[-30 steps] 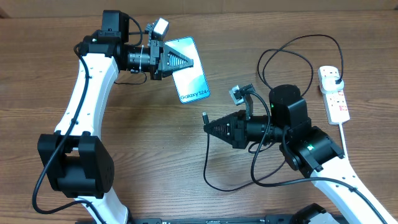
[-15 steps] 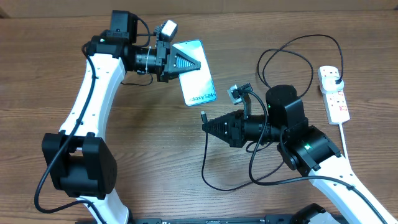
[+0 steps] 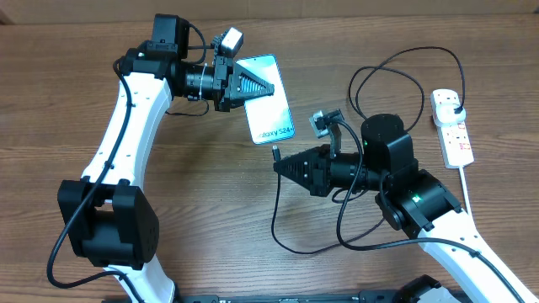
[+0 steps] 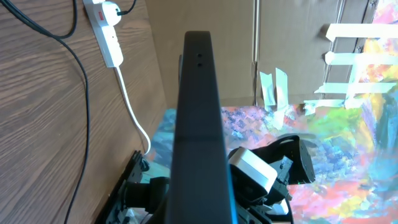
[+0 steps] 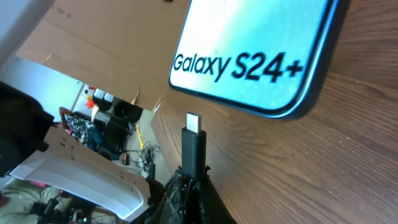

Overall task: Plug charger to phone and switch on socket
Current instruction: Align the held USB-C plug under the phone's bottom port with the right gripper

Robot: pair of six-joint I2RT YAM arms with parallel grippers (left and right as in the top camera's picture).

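My left gripper is shut on the phone, which has a light blue screen reading "Galaxy S24+", and holds it raised and tilted over the table. In the left wrist view the phone's black edge stands up the middle. My right gripper is shut on the charger's connector, whose metal tip points at the phone's lower edge, a short gap away. The black cable loops back to a plug in the white socket at the far right.
The socket's white cord runs down the right side. Loose black cable loops lie on the wood under my right arm. In the left wrist view the socket and cables lie at the upper left.
My left gripper has carried the phone right and slightly down toward the connector. My right gripper has edged very slightly toward the phone, narrowing the gap.
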